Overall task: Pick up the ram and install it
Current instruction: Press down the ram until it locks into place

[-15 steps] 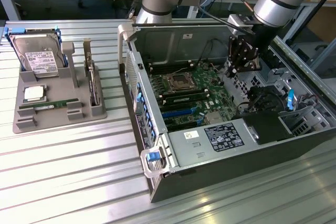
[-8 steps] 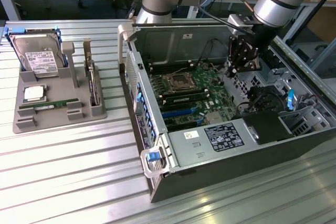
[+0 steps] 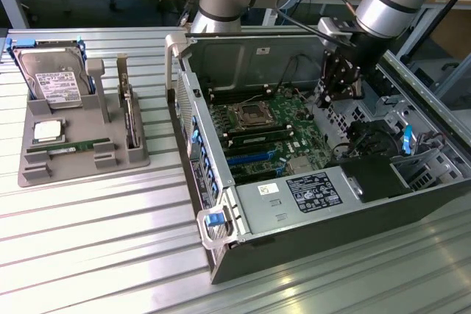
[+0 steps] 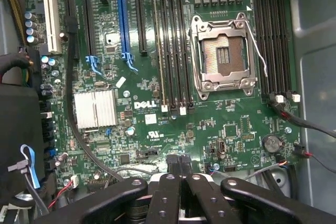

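The ram (image 3: 62,149), a thin green stick with a white label, lies flat along the front of the grey holder (image 3: 33,174) at the exterior view's left. My gripper (image 3: 340,95) hangs far from it, inside the open computer case over the motherboard (image 3: 294,134). In the wrist view the gripper (image 4: 181,165) is shut with nothing between its black fingers (image 4: 168,192). It hovers over the board's edge, beyond the empty CPU socket (image 4: 223,56) and the black memory slots (image 4: 176,45).
The holder also carries a silver hard drive (image 3: 51,82), a small square CPU chip (image 3: 46,131) and a board standing on edge (image 3: 132,119). The case walls (image 3: 193,152), a power supply (image 3: 309,193) and loose cables (image 3: 368,141) crowd the motherboard.
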{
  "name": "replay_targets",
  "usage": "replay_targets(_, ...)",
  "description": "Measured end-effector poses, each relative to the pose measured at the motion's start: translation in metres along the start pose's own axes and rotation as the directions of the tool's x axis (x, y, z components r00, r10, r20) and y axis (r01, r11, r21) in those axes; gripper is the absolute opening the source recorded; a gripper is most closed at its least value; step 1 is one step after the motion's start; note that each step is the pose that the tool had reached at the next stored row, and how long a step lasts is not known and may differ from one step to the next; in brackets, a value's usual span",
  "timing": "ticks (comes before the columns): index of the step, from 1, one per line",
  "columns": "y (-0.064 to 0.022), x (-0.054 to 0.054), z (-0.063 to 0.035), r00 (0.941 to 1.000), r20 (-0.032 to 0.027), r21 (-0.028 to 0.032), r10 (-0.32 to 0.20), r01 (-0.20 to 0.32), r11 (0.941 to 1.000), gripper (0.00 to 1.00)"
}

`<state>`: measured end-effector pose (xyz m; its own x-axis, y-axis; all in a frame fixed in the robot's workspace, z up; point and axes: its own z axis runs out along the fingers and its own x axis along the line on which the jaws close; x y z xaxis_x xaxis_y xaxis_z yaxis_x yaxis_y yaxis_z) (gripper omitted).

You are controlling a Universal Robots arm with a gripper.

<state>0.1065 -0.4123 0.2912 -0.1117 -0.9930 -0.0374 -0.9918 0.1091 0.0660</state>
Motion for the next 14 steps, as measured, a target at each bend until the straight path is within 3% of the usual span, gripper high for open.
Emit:
replay_targets(8,0.0000,0.0000,0.0000,0.9934,0.0078,0.0038,0.114,-0.114,0.9935,0.10)
replay_targets(14,0.0000,0.0000,0.0000,0.9725,0.0164,0.0069,0.232,-0.232,0.9726,0.10)
